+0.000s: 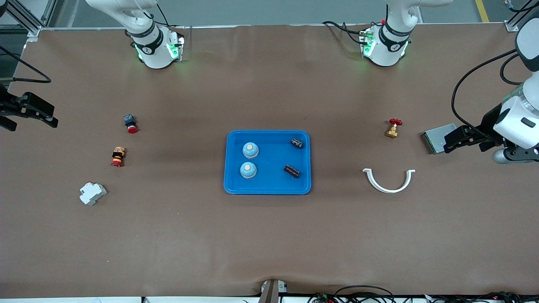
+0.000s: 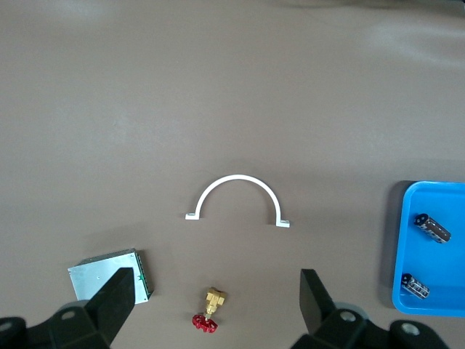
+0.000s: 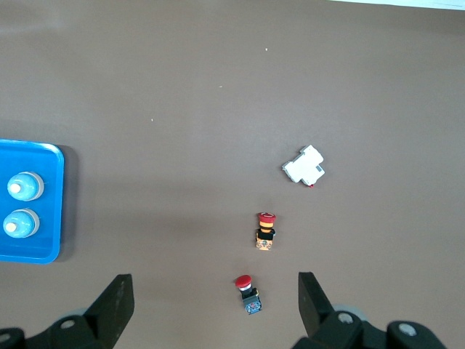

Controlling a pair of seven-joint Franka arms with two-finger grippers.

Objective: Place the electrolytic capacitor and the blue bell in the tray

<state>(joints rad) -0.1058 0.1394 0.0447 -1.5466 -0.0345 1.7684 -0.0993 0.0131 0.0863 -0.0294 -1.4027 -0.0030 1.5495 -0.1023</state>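
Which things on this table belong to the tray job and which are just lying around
Job: tray; two blue bells and two electrolytic capacitors, all in the tray.

Lying about: red-handled brass valve, white half-ring clamp, grey box, white breaker, two red pushbuttons.

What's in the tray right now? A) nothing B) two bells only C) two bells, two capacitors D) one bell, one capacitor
C: the tray holds two blue bells toward the right arm's end and two dark capacitors toward the left arm's end.
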